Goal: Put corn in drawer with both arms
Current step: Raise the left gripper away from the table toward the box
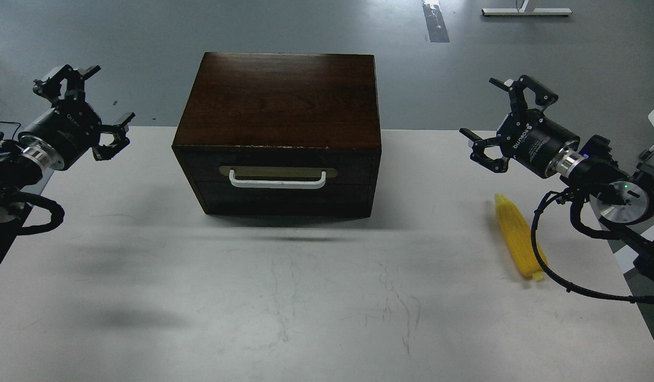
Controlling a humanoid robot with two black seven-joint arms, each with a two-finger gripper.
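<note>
The dark wood cabinet (278, 101) stands at the back middle of the white table (306, 297). Its drawer (284, 180) is closed, with a white bar handle (277, 182) on a brass plate facing me. The yellow corn (517, 236) lies on the table at the right, pointing away from me, partly crossed by a black cable. My right gripper (494, 119) is open and empty, held above the table beyond and left of the corn. My left gripper (91, 101) is open and empty, raised at the table's far left edge, well left of the cabinet.
The table's right edge runs close to the corn. A black cable (550, 265) from my right arm loops down over the table near the corn. Grey floor (465, 63) lies beyond the table's far edge.
</note>
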